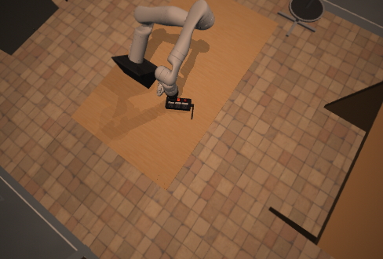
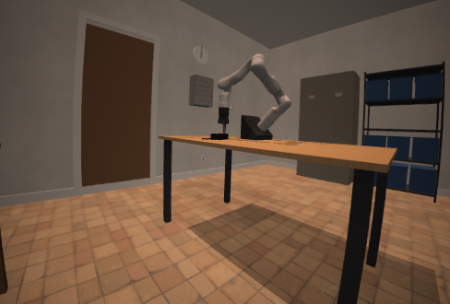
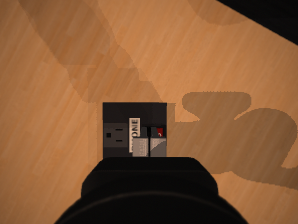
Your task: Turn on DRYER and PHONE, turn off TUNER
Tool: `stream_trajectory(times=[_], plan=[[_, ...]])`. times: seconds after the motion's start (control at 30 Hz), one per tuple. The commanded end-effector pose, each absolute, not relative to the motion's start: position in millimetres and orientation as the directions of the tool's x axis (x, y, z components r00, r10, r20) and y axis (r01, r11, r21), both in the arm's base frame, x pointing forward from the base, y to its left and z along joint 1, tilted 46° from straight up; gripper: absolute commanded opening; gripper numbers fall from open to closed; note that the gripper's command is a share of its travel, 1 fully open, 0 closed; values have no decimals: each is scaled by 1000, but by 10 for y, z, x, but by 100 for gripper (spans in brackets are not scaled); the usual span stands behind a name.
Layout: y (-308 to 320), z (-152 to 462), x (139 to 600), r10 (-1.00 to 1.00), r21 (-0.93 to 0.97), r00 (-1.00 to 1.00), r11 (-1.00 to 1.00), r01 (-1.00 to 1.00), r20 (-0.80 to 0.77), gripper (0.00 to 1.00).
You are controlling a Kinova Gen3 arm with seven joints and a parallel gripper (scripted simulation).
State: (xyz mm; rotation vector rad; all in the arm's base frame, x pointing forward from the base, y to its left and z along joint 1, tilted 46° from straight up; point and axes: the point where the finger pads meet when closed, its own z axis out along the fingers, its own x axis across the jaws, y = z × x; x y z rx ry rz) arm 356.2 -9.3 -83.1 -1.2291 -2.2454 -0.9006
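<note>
Wrist view, black power strip (image 3: 134, 130), red-lit switch (image 3: 159, 132), end effector (image 3: 149, 147) closed, empty.

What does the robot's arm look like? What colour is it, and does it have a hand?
The arm is smooth, rounded and pale grey-white, like thick tubes joined by bendy elbows. It grows out of a black wedge-shaped base on the table. At its tip sits a dark black gripper with two small fingers instead of a real hand. No cables or writing can be made out on it.
</note>
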Motion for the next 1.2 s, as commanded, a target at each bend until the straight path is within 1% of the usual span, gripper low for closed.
stream_trajectory(times=[0.0,1.17], plan=[[-102,-828,3566,579,337,-518,397,854,629,0],[-71,-858,3564,579,337,-518,397,854,629,0]])
